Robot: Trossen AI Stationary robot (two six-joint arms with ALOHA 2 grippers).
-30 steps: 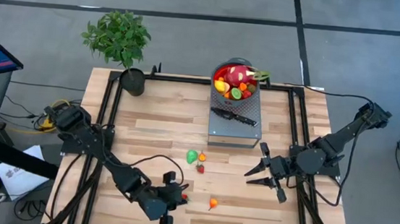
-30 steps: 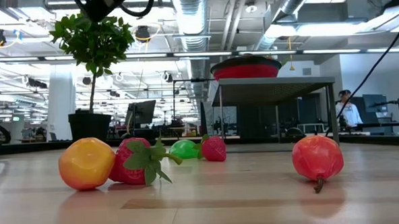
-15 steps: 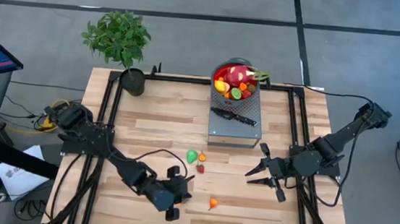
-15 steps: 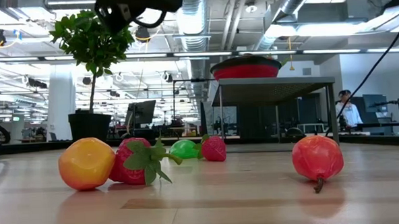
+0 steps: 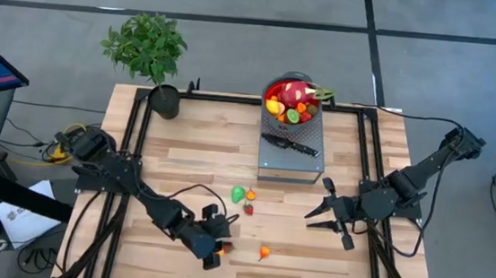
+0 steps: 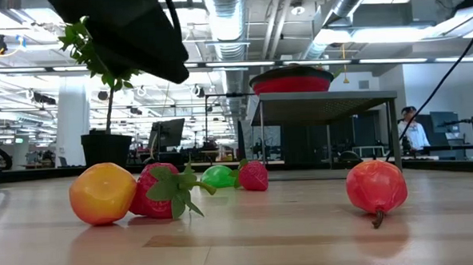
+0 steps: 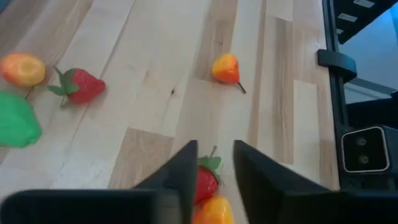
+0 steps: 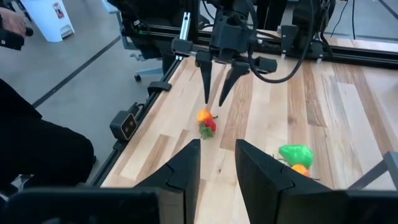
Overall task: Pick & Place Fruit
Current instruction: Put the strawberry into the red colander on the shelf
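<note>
My left gripper [image 7: 214, 149] is open and points down just above a strawberry [image 7: 206, 180] and an orange fruit [image 7: 214, 211] that lie together near the table's near edge; its fingers stand on either side of the strawberry, apart from it. The right wrist view shows the left gripper [image 8: 214, 99] above the pair [image 8: 206, 122]. An orange-red fruit with a stem [image 5: 264, 252] lies to their right. A green fruit [image 5: 239, 194], a small orange one [image 5: 250, 194] and a second strawberry [image 5: 248, 209] lie mid-table. My right gripper [image 5: 318, 208] waits open at the right.
A red bowl [image 5: 275, 85] full of fruit, with the dragon fruit [image 5: 293, 93] on top, stands on a grey stand [image 5: 291, 165] at the far middle. A black-handled knife [image 5: 291, 145] lies on that stand. A potted plant [image 5: 152, 54] stands at the far left corner.
My left gripper has moved from the table's near edge over the strawberry and orange fruit pair and has come down toward it; in the low view it now shows much larger at the top. The fruits have stayed in place.
</note>
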